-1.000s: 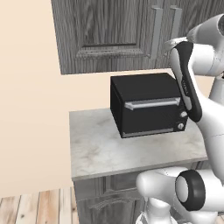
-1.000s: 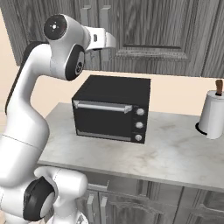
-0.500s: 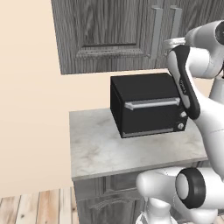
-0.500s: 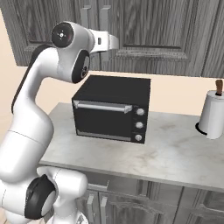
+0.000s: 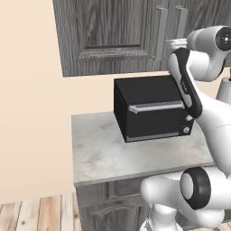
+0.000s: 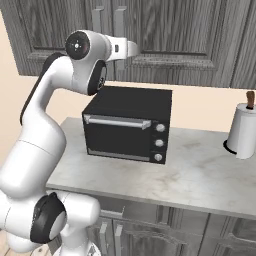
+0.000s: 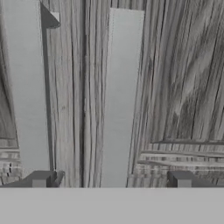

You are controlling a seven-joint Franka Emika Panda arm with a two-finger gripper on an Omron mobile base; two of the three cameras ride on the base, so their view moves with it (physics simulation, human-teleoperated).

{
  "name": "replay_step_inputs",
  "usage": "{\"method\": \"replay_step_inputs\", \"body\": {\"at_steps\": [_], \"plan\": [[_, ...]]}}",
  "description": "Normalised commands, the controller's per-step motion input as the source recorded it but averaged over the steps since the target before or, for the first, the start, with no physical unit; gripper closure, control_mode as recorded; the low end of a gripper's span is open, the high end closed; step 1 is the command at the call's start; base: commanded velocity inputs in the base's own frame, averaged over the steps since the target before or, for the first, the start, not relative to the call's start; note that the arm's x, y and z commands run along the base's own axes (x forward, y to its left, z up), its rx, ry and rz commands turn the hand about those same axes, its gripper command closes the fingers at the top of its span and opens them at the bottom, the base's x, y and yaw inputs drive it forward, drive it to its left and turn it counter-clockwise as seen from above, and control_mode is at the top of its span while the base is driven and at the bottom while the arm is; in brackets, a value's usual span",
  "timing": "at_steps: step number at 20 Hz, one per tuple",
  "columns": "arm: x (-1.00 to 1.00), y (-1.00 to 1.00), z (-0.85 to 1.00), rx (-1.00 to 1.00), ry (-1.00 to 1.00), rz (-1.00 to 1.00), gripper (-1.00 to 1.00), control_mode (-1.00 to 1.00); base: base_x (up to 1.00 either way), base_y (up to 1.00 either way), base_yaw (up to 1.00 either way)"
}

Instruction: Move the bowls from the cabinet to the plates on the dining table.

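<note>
1. The bowls sit out of sight; I judge they are behind the shut doors of the cabinet (image 6: pixel 165 35), which hangs on the wall above the worktop (image 6: pixel 200 175).

2. Two long pale handles run up and down where the doors meet. In the hand view the handle (image 7: pixel 120 100) on one door stands between the fingertips, its long axis running from 6 o'clock to 12 o'clock. The other handle (image 7: pixel 26 87) lies toward 9 o'clock, above the left fingertip.

3. The hand (image 7: pixel 111 178) faces the doors square on, fingers spread wide apart with nothing between them. One fingertip (image 7: pixel 41 178) rises at 7 o'clock, the other at 5 o'clock. The centre handle lies dead ahead, close, but not yet touched as far as I can tell.

4. From the right base view the hand (image 6: pixel 131 48) points at the door fronts by the two handles (image 6: pixel 119 30), level with their lower part.

5. My judgement: the step in hand is opening a door, and it turns on the bar staying between the fingers, so they can close across its narrow width.

6. Below, a black oven (image 6: pixel 129 125) stands on the worktop at 6 o'clock from the hand, and a paper towel roll (image 6: pixel 243 131) stands well apart at 4 o'clock.
</note>
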Motion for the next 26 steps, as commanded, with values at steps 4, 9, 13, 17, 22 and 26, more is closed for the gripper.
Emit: {"method": "replay_step_inputs", "body": {"at_steps": [4, 9, 13, 17, 22, 26], "plan": [[0.24, 0.00, 0.00, 0.01, -0.05, 0.00, -1.00, -1.00, 0.00, 0.00, 0.00], [0.26, 0.00, 0.00, 0.02, -0.04, 0.00, -1.00, -1.00, 0.00, 0.00, 0.00], [0.31, -0.02, 0.00, 0.04, -0.01, 0.03, -1.00, -1.00, 0.00, 0.00, 0.00], [0.37, -0.05, -0.02, 0.07, 0.01, 0.06, -1.00, -1.00, 0.00, 0.00, 0.00], [0.42, -0.02, -0.07, 0.09, 0.04, 0.09, -1.00, -1.00, 0.00, 0.00, 0.00], [0.45, -0.01, -0.14, 0.08, 0.04, 0.11, -1.00, -1.00, 0.00, 0.00, 0.00]]}}
